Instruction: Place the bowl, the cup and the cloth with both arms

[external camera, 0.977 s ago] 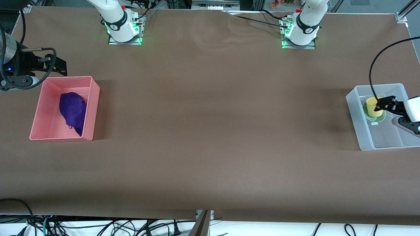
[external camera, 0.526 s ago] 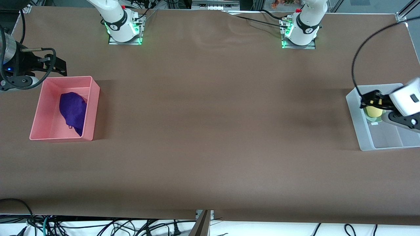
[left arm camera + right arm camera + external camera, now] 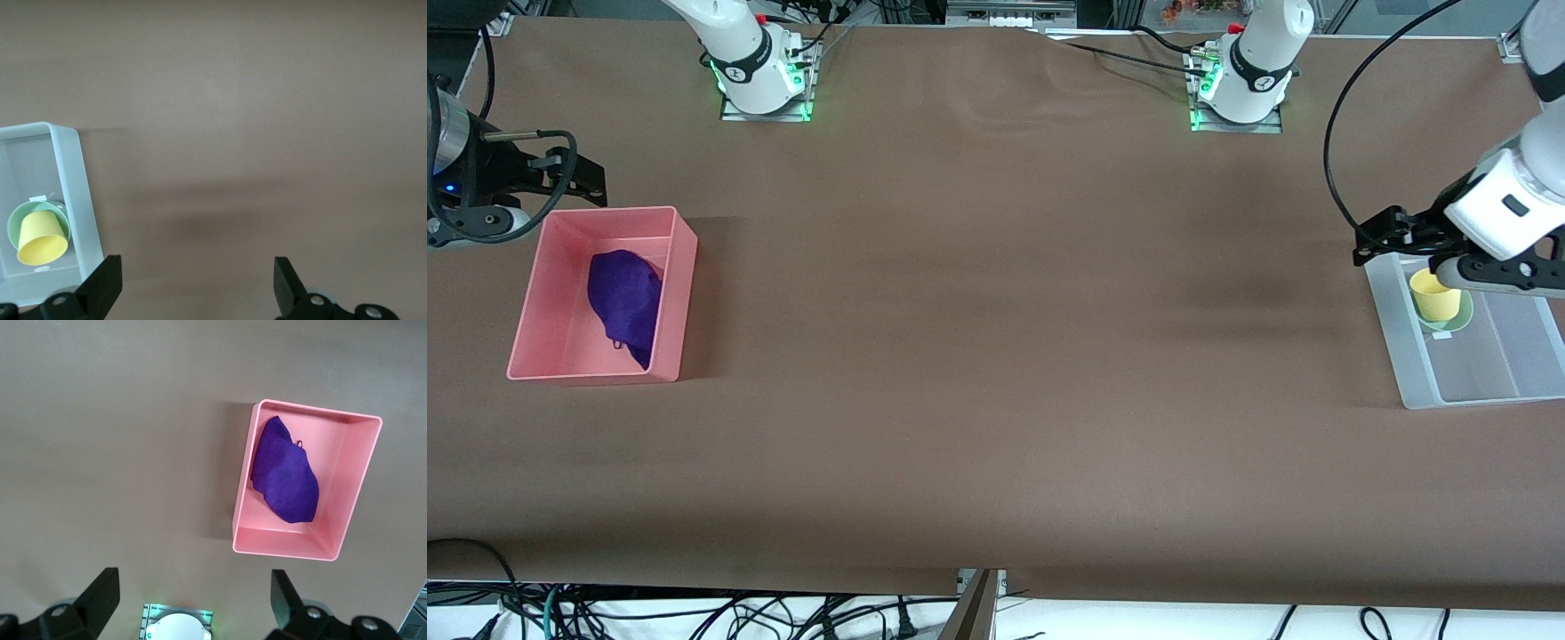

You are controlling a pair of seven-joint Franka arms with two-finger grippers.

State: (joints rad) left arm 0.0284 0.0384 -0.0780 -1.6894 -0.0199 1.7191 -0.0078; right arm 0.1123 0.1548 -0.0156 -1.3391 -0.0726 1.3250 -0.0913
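Observation:
The yellow cup [image 3: 1434,295] stands in the pale green bowl [image 3: 1458,320] inside a clear bin [image 3: 1467,387] at the left arm's end of the table. My left gripper [image 3: 1376,238] is open and empty, up in the air over the bin's edge that faces the table's middle. The left wrist view shows the cup [image 3: 41,237], the bowl [image 3: 13,223] and my left gripper [image 3: 197,287] over bare table. The purple cloth [image 3: 624,307] lies in a pink bin [image 3: 680,267]. My right gripper [image 3: 576,178] waits open beside that bin; the right wrist view shows the cloth [image 3: 287,480] and this gripper [image 3: 193,600].
Both arm bases [image 3: 760,80] [image 3: 1240,84] stand along the table's edge farthest from the front camera. A black cable [image 3: 1343,116] loops above the left gripper. The pink bin [image 3: 353,487] shows whole in the right wrist view. Brown table lies between the two bins.
My left gripper has let go of the cup, risen out of the clear bin and moved toward the table's middle. The cup stays in the bowl. The right arm has not moved.

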